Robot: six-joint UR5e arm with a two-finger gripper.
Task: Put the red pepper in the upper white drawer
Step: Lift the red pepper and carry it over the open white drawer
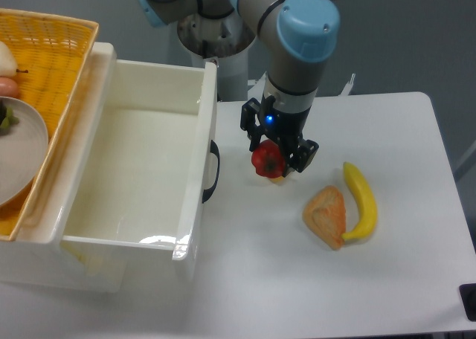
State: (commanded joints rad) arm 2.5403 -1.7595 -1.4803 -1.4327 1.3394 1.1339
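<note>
Using the upper white drawer as my landmark. Nearest me is its glossy plastic front corner: deep smooth walls, rectangular, pulled open, nothing inside that I can see but a sheen on the floor. Its black handle sits on the right-hand wall, facing the table, which is flat matte white.

Right of the drawer, well apart from it, I see a triangular tan pastry-like piece, crusty texture, touching a curved smooth yellow banana on its far side.

Between the drawer's handle and the banana, the gripper hangs fingers-down, black fingers clamped on the red pepper. Pepper is glossy, lobed, small, just right of the handle, outside the drawer. I can't tell whether it clears the table or touches it; something pale yellowish shows just under it, too small to identify.

Above, the arm's grey wrist with a light-blue cap stands roughly vertical; a blue light shows on the tool flange.

Left of the drawer, touching its left rim, a yellow wicker basket, woven texture, holds a grey round plate with small items, cut off at the edge.
</note>
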